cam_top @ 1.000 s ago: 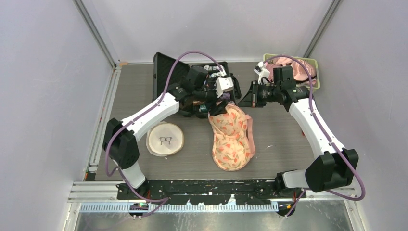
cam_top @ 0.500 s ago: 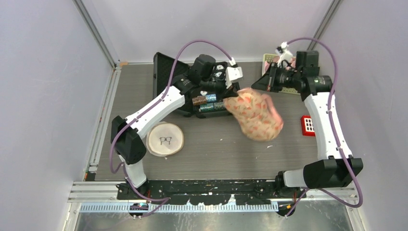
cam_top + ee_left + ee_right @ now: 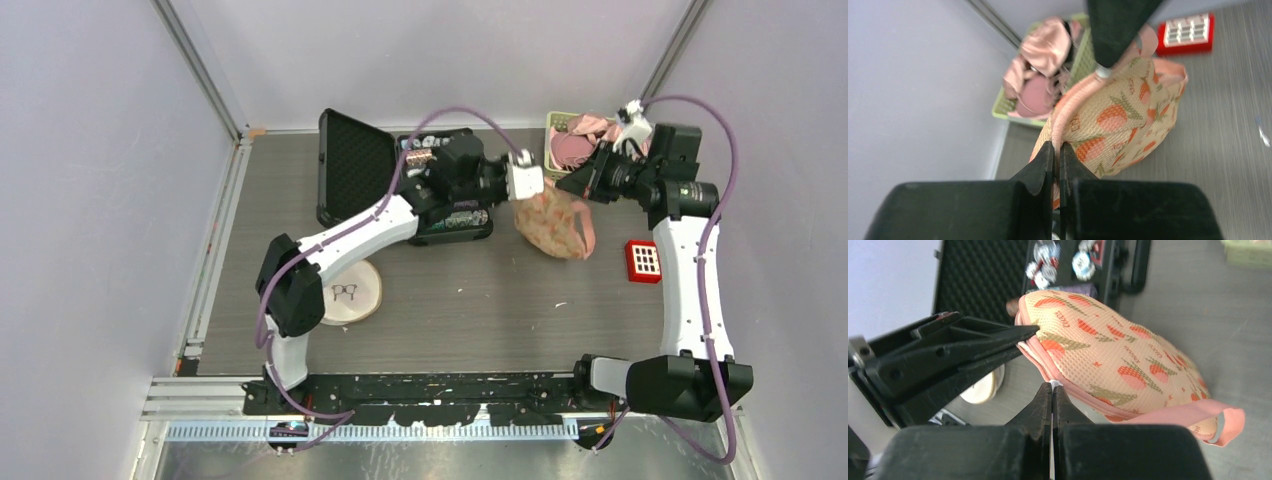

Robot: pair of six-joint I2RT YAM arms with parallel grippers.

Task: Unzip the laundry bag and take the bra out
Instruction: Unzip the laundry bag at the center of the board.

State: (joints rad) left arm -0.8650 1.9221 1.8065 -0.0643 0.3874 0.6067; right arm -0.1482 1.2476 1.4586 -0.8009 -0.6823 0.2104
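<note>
The laundry bag (image 3: 552,218), peach mesh with an orange fruit print and pink trim, hangs above the table at the back right, held between both grippers. My left gripper (image 3: 1058,148) is shut on the bag's pink zipper edge at one end. My right gripper (image 3: 1052,387) is shut on the small white zipper pull (image 3: 1056,383) a little further along the same edge. From above, the left gripper (image 3: 530,198) and right gripper (image 3: 572,188) stand close together over the bag. A pink loop strap (image 3: 1198,415) hangs from the bag's far end. The bra is hidden.
A green basket (image 3: 551,125) with pink garments (image 3: 1040,55) sits in the back right corner, just behind the bag. An open black case (image 3: 355,165) with small items lies back centre. A round white mesh pouch (image 3: 345,292) lies left, a red block (image 3: 645,260) right.
The bag has been lifted off the table and carried toward the back right by both arms. The left gripper has shut on its zipper edge. The right stayed shut.
</note>
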